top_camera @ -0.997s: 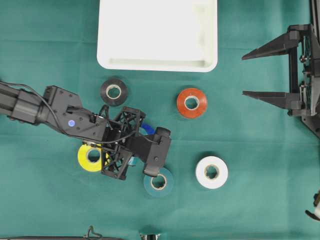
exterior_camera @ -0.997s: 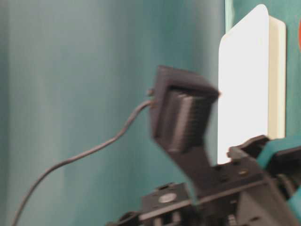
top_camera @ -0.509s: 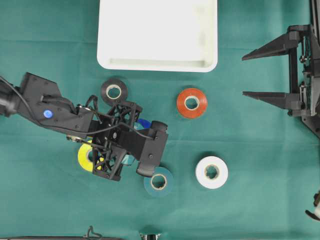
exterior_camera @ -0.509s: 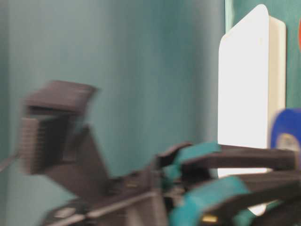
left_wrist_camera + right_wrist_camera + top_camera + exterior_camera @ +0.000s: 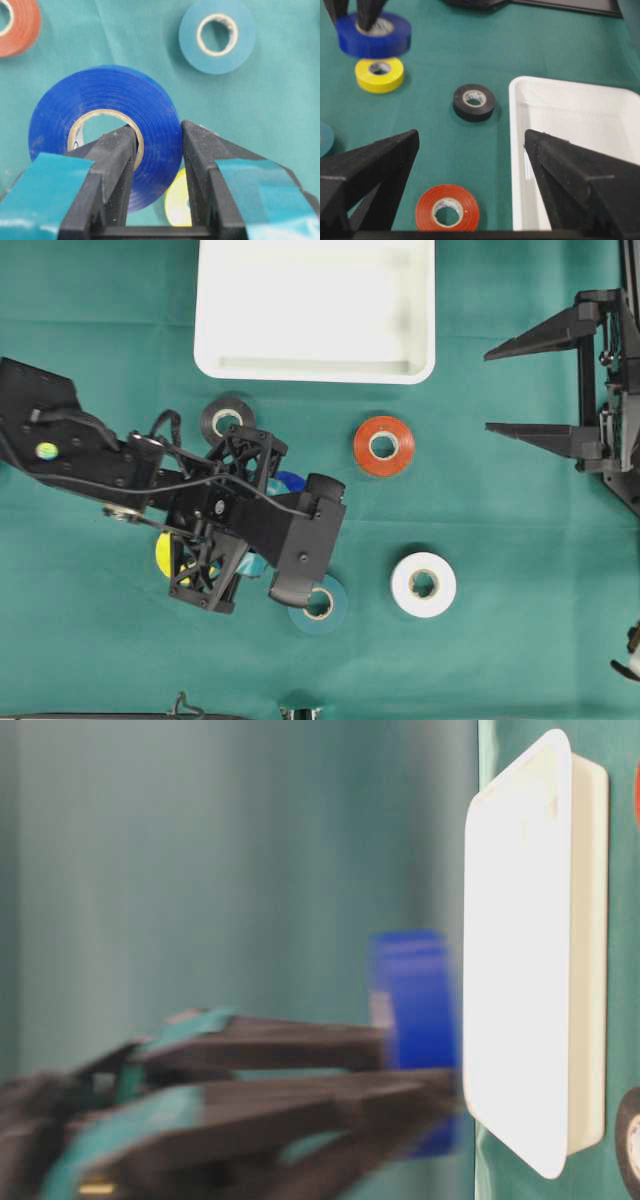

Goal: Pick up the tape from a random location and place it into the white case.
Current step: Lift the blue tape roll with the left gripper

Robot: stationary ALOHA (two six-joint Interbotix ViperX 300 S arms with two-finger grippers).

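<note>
Desk (image 5: 520, 640): we see it covered in green cloth, carrying the tray and the loose rolls.
White case (image 5: 315, 365): we find it at the desk's far edge, near the middle, with nothing visible inside; the black roll lies just off its near rim.
Left arm (image 5: 90, 455): we see it reaching in from the desk's left edge, over the yellow roll.
Left gripper (image 5: 159, 145): we see it clenched on the blue tape (image 5: 105, 135), one finger through the core and the other on the outer wall; in the right wrist view the roll hangs clear of the cloth.
Right gripper (image 5: 535, 385): we see it at the desk's right edge, jaws spread wide, holding nothing.
White roll (image 5: 423, 585): lying flat toward the near right, well apart from the case.
Red roll (image 5: 384, 446): flat, between the case and the white roll.
Teal roll (image 5: 320, 605): flat near the desk's front edge, partly under the left gripper's camera mount.
Yellow roll (image 5: 379, 74): flat, below the lifted blue tape.
Black roll (image 5: 226, 421): flat, near the case's left corner.
</note>
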